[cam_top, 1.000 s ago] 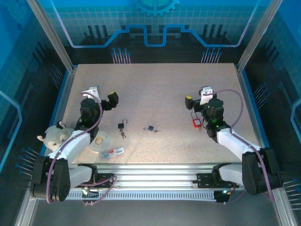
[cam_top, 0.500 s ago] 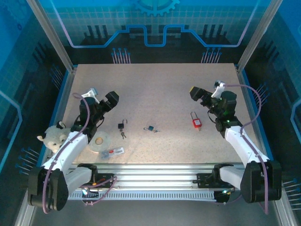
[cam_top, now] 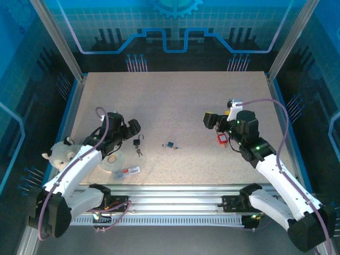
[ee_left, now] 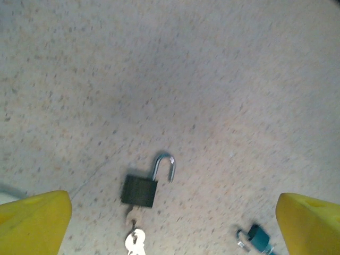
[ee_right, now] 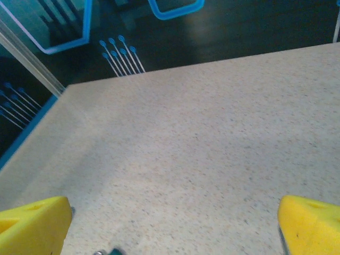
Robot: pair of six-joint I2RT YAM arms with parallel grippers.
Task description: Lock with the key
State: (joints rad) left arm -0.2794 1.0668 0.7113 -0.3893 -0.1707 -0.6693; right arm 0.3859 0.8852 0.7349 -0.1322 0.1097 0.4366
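Observation:
A black padlock (cam_top: pixel 137 141) (ee_left: pixel 139 190) lies flat on the table with its shackle swung open. Its silver key (cam_top: pixel 139 152) (ee_left: pixel 134 241) is in the keyhole, with a second key hanging from it. My left gripper (cam_top: pixel 130 127) (ee_left: pixel 172 223) hovers just left of and above the padlock, open, with nothing between its yellow fingertips (ee_left: pixel 33 220). My right gripper (cam_top: pixel 210 119) (ee_right: pixel 172 226) is open above bare table, left of a red padlock (cam_top: pixel 221 138). A small teal padlock (cam_top: pixel 170 145) (ee_left: pixel 258 237) lies between the two arms.
A plush toy (cam_top: pixel 61 154), a tape roll (cam_top: pixel 112 159) and a small white card (cam_top: pixel 130 170) lie at the near left by the left arm. Metal posts and blue walls bound the table (cam_top: pixel 175 95).
The left arm has moved back and down, bringing its gripper up to the black padlock. The right arm has raised its gripper, still left of the red padlock. Both grippers stayed open.

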